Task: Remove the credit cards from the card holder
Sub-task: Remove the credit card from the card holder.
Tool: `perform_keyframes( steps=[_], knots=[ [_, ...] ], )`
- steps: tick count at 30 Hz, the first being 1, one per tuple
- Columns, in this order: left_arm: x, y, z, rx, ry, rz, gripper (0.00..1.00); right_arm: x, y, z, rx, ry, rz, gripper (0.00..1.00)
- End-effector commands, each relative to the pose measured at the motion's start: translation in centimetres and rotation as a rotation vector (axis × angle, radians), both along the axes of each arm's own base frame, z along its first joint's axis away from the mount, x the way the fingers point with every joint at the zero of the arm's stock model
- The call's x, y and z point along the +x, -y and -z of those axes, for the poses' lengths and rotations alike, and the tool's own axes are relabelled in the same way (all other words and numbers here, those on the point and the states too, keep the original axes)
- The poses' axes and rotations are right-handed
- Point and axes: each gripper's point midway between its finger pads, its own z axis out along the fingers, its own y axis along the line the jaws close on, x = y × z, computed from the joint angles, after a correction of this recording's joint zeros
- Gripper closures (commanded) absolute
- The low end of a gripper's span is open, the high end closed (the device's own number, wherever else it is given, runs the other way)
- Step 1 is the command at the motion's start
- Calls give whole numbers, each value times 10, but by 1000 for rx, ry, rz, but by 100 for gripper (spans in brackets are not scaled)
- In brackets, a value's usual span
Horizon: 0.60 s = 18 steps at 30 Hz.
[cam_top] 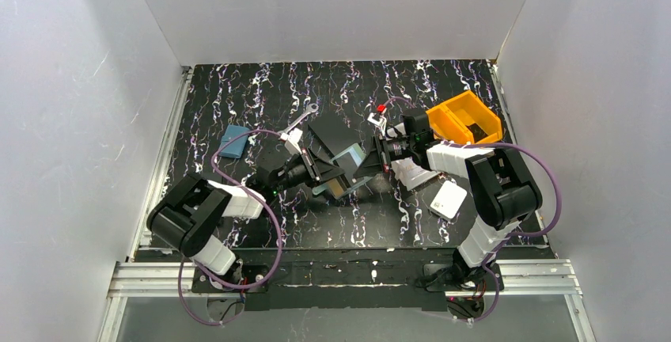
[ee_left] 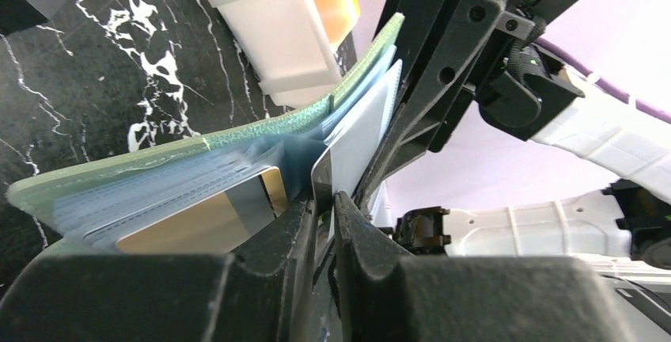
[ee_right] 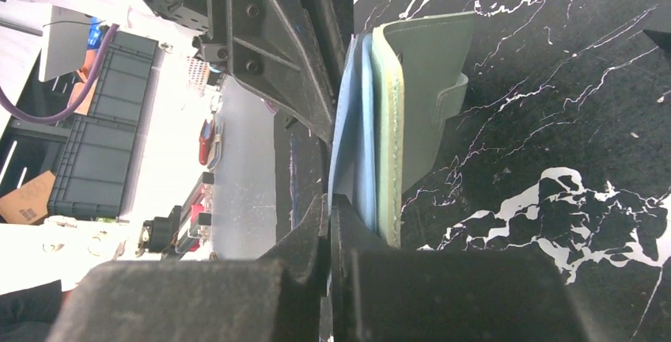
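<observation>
Grip status first: the left gripper (ee_left: 324, 199) is squeezed almost closed on the thin edge of what looks like the light-blue card (ee_left: 360, 140), right where that card sticks out of the card holder (ee_right: 419, 96). Only a sliver of gap is left between the jaws, and that's filled by the card edge.

The right gripper (ee_right: 328, 207) is clamped tight on the other side of the holder, with a pale blue inner panel pinched between its fingers and the mint-green cover folded just outside them. So the holder is spread open like a book between the two grippers, near the middle of the marbled black table (cam_top: 237, 89). Whether its lower edge is resting on the table can't be told from these views.

A tan card (ee_left: 190, 227) is seen tucked in the holder's left-hand leaf, partly slid out of its sleeve, just beside the left fingers.

Further out, all placed from the holder:
- a black square plate (cam_top: 331, 131) is set just behind it
- a wrench (cam_top: 301, 119) is laid behind and a bit left
- a blue pouch (cam_top: 234, 141) is parked well off to the left
- an orange bin (cam_top: 441, 124) is found to the right and further back
- a white box (cam_top: 449, 199) is sat to the right, nearer the arm bases
</observation>
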Motion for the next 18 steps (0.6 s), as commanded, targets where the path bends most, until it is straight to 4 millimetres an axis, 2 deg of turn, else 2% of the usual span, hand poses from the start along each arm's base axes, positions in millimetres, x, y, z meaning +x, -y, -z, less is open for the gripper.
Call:
perform_keyframes(
  steps=[1, 4, 11, 14, 18],
  knots=[
    [0, 3, -25, -97, 81, 35, 92, -7, -1, -8, 44, 23, -47, 99],
    [-1, 4, -26, -118, 77, 50, 100, -6, -1, -6, 40, 20, -43, 99],
    [-3, 2, -28, -143, 84, 77, 100, -3, 0, 4, 10, -4, -34, 98],
    [-5, 0, -23, -137, 71, 87, 100, 0, 1, 8, -1, -12, -27, 93],
    [-6, -10, -11, -120, 42, 77, 100, 4, 4, 13, -18, -16, -12, 94]
  ],
)
